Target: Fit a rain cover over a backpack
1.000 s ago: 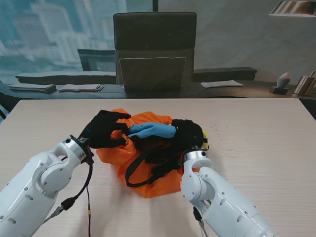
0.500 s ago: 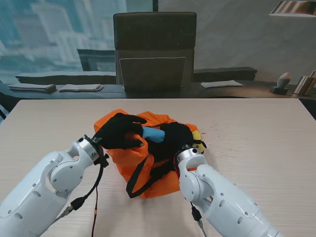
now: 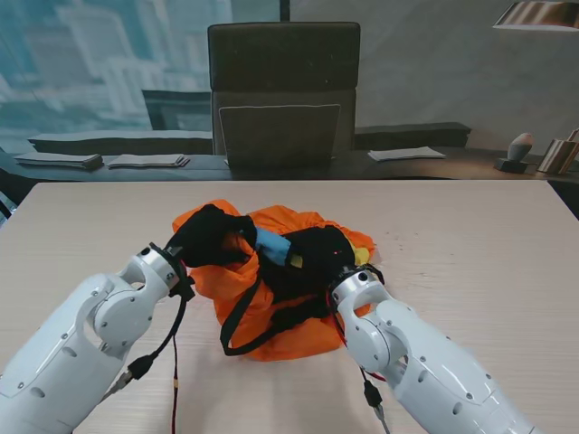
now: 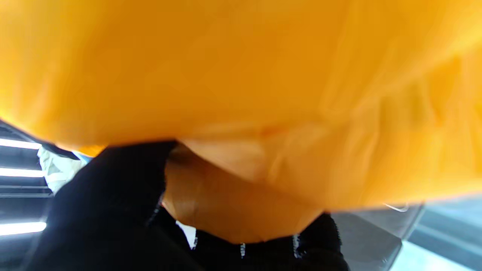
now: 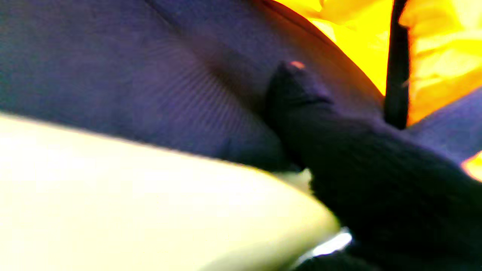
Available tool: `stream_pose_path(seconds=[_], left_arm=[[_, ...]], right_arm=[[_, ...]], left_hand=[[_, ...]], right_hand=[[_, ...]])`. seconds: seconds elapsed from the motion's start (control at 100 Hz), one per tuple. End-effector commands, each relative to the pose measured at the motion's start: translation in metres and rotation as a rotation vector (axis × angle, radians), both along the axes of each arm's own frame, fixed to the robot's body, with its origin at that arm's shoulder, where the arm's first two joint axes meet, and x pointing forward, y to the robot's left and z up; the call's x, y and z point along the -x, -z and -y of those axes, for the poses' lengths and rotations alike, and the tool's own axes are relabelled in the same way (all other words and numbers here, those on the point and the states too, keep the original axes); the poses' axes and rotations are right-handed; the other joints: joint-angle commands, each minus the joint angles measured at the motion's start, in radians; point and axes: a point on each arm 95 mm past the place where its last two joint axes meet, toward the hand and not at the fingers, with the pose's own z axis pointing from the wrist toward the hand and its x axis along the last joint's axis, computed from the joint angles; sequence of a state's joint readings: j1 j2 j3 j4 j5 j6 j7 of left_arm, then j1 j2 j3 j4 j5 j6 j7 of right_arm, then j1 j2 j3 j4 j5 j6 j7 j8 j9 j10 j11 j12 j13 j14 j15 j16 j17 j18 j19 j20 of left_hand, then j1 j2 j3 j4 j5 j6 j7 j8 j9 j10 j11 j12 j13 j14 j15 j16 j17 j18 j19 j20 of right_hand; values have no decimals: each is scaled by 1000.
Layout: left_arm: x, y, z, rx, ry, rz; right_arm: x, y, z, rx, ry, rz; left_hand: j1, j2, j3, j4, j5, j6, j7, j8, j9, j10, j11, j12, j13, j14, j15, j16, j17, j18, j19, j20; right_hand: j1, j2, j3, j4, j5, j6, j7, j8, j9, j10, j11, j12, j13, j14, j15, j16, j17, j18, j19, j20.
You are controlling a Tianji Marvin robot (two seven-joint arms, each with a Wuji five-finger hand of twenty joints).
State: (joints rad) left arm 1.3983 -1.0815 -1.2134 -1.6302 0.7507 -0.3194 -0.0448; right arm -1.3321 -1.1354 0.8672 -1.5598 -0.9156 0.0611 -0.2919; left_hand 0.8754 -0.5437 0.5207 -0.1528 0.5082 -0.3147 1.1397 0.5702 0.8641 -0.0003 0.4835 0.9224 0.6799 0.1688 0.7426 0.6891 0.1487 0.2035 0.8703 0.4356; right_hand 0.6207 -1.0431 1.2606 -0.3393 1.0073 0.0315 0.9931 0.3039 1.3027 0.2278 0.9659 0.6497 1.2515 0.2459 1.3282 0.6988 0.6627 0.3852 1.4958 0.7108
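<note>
An orange rain cover [image 3: 298,333] lies bunched around a small backpack at the table's middle. Of the backpack I see a blue part [image 3: 272,244], a yellow bit [image 3: 362,257] and a black strap [image 3: 242,312] looping toward me. My left hand [image 3: 208,237], in a black glove, is shut on the cover's left edge; orange fabric [image 4: 241,75] fills the left wrist view over its fingers [image 4: 113,210]. My right hand [image 3: 317,258] presses on the backpack's middle, and its wrist view shows a black finger [image 5: 339,158] against dark fabric [image 5: 150,75]. Whether it grips is hidden.
The bundle rests on a light wooden table [image 3: 470,235]. A dark office chair [image 3: 284,90] stands behind the far edge. Papers [image 3: 145,161] and a small ornament [image 3: 517,152] lie on a dark shelf beyond. A cable [image 3: 172,362] hangs from my left wrist.
My left hand has closed further on the orange cover. My right hand shifted a little on the bundle.
</note>
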Motion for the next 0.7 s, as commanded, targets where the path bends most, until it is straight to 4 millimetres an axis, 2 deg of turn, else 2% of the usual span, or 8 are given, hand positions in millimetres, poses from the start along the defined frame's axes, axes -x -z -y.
stream_pose_path(seconds=[0.0, 0.05, 0.12, 0.19, 0.32, 0.45, 0.54, 0.69], left_arm=[[3, 10, -7, -57, -34, 4], [2, 12, -11, -52, -58, -3], [2, 17, -16, -24, -98, -38], [0, 23, -20, 27, -144, -55], [0, 32, -28, 101, -215, -83], [1, 36, -31, 190, -263, -98], [2, 36, -34, 206, -277, -98], [2, 36, -34, 240, -268, -125]], right_arm=[[11, -5, -3, -41, -22, -15], [14, -5, 2, -57, -19, -13], [20, -6, 9, -90, -6, -15], [25, -9, 19, -124, 9, -31], [30, -14, 38, -175, 31, -32], [24, -15, 61, -233, 84, 25], [15, -1, 83, -162, 84, -14], [1, 31, 97, -34, 147, -71]], left_hand=[[130, 138, 23, 7, 168, -35, -112, -37, -6, -18, 85, 115, -16, 5, 103, 70, -36, -43, 39, 26], [151, 178, -18, 1, 122, -33, -105, 121, -30, -22, 89, 170, -30, 3, 103, 73, -31, -44, 51, 31], [216, 244, -128, 11, 48, 28, -82, 202, -58, -5, 103, 225, -46, 17, 103, 73, -26, -32, 58, 34], [265, 285, -206, 18, -2, 60, -46, 232, -63, 9, 109, 249, -41, 37, 112, 73, -11, -5, 66, 39], [317, 311, -266, 27, -47, 118, 3, 227, -67, 69, 121, 272, -34, 62, 133, 89, 3, 17, 67, 40], [346, 319, -277, 28, -69, 150, 29, 240, -75, 64, 140, 284, -39, 73, 140, 95, 2, 23, 60, 37], [355, 321, -284, 27, -73, 151, 39, 242, -77, 61, 148, 285, -41, 74, 141, 96, 2, 20, 50, 32], [367, 322, -293, 30, -72, 147, 49, 248, -85, 61, 155, 288, -55, 73, 137, 96, -6, 5, 21, 18]], right_hand=[[-54, 71, 2, -17, -82, -140, -3, 24, -66, -2, 14, 24, -9, -34, -44, -31, -78, -60, 2, 16], [-127, 121, -38, -11, -139, -143, -108, 76, -174, -20, 6, -1, -118, -48, -96, -50, -156, -86, -18, 8], [-251, 217, -68, 151, -237, -127, -279, 216, -350, -35, 3, -37, -287, -61, -166, -76, -272, -118, -50, 1], [-291, 272, -145, 179, -443, -150, -274, 251, -585, -64, 3, -70, -471, -93, -203, -90, -411, -174, -84, -3], [-340, 411, -305, 204, -651, -132, -215, 174, -820, -90, 20, -149, -686, -133, -252, -97, -578, -243, -134, -3], [-325, 483, -445, 228, -650, -107, -203, 119, -844, -73, -10, -197, -720, -138, -299, -113, -612, -250, -161, -4], [-337, 502, -629, 263, -707, -134, -243, 64, -944, -124, -75, -231, -839, -197, -455, -179, -720, -289, -277, -47], [-518, 409, -503, 266, -872, -108, -303, -27, -1098, -186, -172, -279, -944, -260, -637, -266, -735, -302, -412, -80]])
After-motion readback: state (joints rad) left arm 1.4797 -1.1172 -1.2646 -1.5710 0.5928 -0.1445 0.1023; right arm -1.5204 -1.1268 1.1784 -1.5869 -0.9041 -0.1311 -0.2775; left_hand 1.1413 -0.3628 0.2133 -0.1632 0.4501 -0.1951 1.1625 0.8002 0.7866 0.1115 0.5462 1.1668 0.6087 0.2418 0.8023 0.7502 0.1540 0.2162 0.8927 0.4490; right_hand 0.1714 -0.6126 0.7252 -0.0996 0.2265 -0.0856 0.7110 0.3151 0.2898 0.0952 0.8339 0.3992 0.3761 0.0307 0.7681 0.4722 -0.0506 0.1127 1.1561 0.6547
